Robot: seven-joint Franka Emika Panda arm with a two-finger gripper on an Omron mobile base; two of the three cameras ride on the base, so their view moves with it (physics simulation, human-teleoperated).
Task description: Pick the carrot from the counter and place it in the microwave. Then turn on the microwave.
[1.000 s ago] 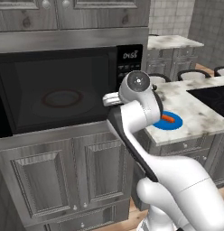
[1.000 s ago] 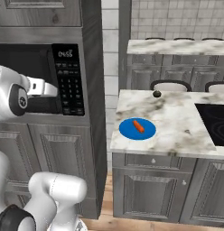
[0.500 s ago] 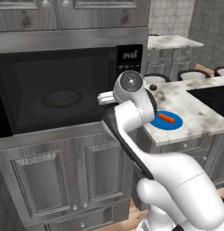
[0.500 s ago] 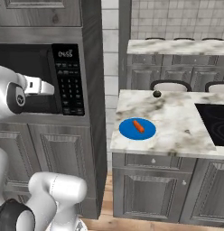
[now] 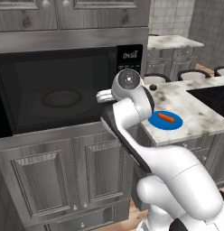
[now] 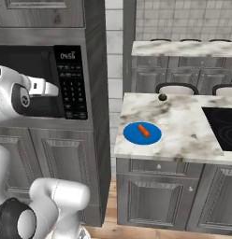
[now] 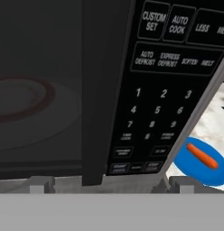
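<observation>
step: reach for pickup, nothing grasped yet | my two-finger gripper (image 7: 107, 184): jaws spread wide, empty, facing the black built-in microwave (image 5: 64, 94) at its keypad | small orange carrot stick (image 6: 143, 130): lying on the round blue plate (image 6: 132, 136) on the white-grey marble counter (image 6: 183, 130) | next: I judge I must swing toward the plate, descend over the carrot

Round blue plate (image 6: 132, 136); black cooktop (image 6: 223, 128) at far right; small dark knob (image 6: 162, 97) behind the plate

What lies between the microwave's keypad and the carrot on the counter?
In the right base view, between the keypad and the carrot stand the grey cabinet side, a tiled-wall gap, then bare marble counter and the blue plate rim.
</observation>
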